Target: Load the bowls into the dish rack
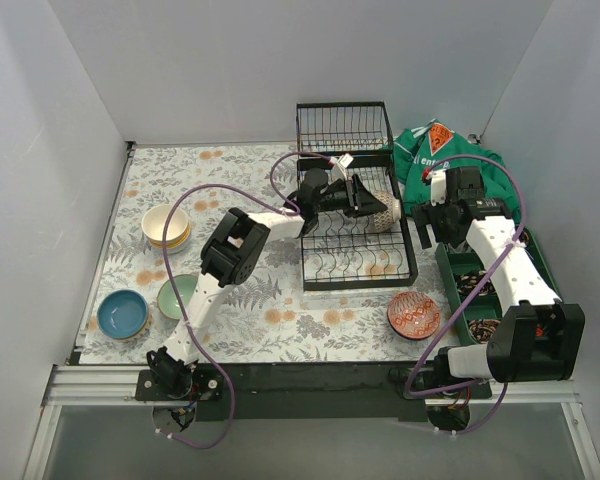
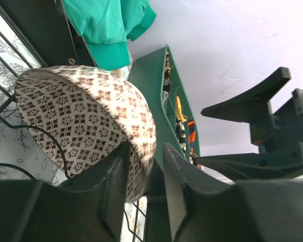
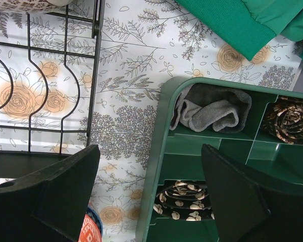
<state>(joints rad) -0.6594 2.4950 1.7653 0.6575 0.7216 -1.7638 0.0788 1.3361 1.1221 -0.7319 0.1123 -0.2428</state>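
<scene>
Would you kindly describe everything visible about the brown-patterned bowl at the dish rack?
The brown-patterned bowl is round and looks ceramic: cream with a brown floral-diamond print outside. It is tipped on edge over the dish rack wires, near the rack's right side. The left hand is loosely open around its rim, one finger outside, one inside. Its interior shows a brown floral print.

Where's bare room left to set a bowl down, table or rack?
Free: front slots of the dish rack; the strip between the mint bowl and the red patterned bowl; the far corner beyond the cream bowls. Crowded: right of the rack, around the right gripper, green tray and green garment.
</scene>
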